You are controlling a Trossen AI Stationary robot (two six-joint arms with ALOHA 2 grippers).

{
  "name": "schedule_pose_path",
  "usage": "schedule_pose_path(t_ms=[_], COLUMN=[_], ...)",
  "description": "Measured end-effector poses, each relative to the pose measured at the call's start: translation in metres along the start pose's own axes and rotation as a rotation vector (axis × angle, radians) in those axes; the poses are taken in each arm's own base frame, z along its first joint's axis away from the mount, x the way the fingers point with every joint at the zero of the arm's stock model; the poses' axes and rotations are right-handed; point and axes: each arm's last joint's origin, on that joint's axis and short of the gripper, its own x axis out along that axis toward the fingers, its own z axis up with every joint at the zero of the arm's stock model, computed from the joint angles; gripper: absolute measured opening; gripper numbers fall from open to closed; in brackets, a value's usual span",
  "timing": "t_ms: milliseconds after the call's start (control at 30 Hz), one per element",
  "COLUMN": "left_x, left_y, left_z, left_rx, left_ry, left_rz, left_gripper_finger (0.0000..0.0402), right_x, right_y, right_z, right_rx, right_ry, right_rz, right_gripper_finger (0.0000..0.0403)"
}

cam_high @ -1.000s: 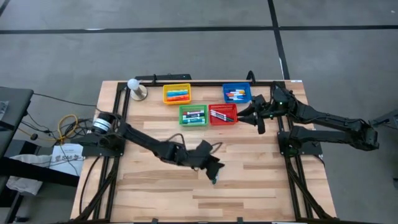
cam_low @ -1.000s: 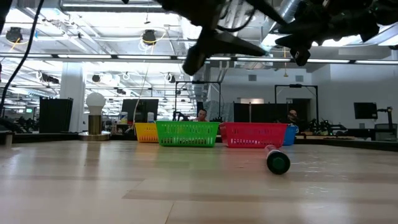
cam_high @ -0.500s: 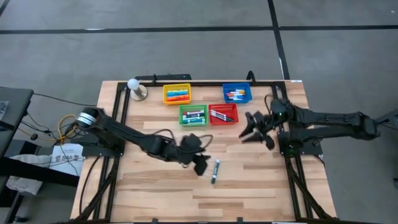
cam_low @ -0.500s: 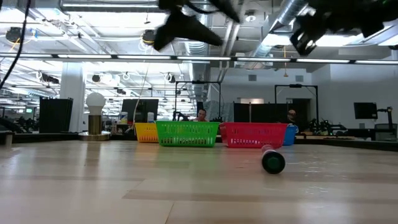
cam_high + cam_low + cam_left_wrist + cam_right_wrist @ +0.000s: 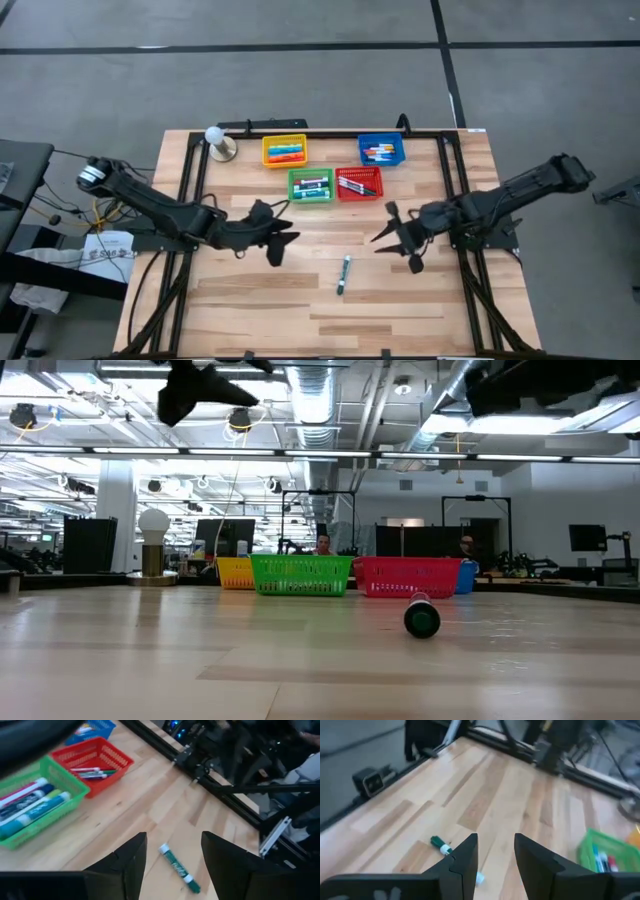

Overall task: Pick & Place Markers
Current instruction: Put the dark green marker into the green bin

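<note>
Left gripper point(image 5: 277, 243) no longer over green marker point(image 5: 344, 275) — now pulled back toward left side of table, jaws parted, empty. Right gripper point(image 5: 397, 240) gone from beside red basket point(image 5: 359, 183) — now lower, nearer marker, jaws apart. Marker lies free on wood, seemingly rolled slightly left in low view.

Left hand point(image 5: 277, 243), right hand point(image 5: 393, 238): raised, fingers apart.

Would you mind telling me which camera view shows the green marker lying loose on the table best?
The left wrist view: the green marker lies whole and unobstructed there. The high view shows it small, the low view only end-on, and the right wrist view partly hidden behind a finger.
</note>
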Motion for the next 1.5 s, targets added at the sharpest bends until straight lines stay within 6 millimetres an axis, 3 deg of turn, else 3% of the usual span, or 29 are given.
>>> schedule_pose_path(t_ms=[433, 833, 1133, 1267, 1500], left_x=[-0.010, -0.011, -0.011, -0.011, -0.011], left_y=[0.021, 0.017, 0.016, 0.016, 0.016], left_z=[-0.011, -0.009, -0.007, -0.007, -0.007], left_rx=[0.019, 0.052, 0.070, 0.070, 0.069], left_ry=[0.006, -0.019, -0.030, -0.031, -0.035], left_rz=[0.006, -0.032, -0.039, -0.040, -0.043], left_gripper_finger=[0.0188, 0.0188, 0.0188, 0.0188, 0.0188], right_x=[0.069, 0.122, 0.142, 0.148, 0.144], right_y=[0.000, 0.004, 0.010, 0.010, 0.007], right_z=[0.015, 0.002, -0.019, -0.027, -0.020], right_rx=[-0.157, -0.257, -0.315, -0.379, -0.415], right_ry=[0.289, 0.491, 0.582, 0.638, 0.617], right_rz=[0.259, 0.396, 0.441, 0.383, 0.356], right_gripper_finger=[0.0118, 0.0118, 0.0118, 0.0118, 0.0118])
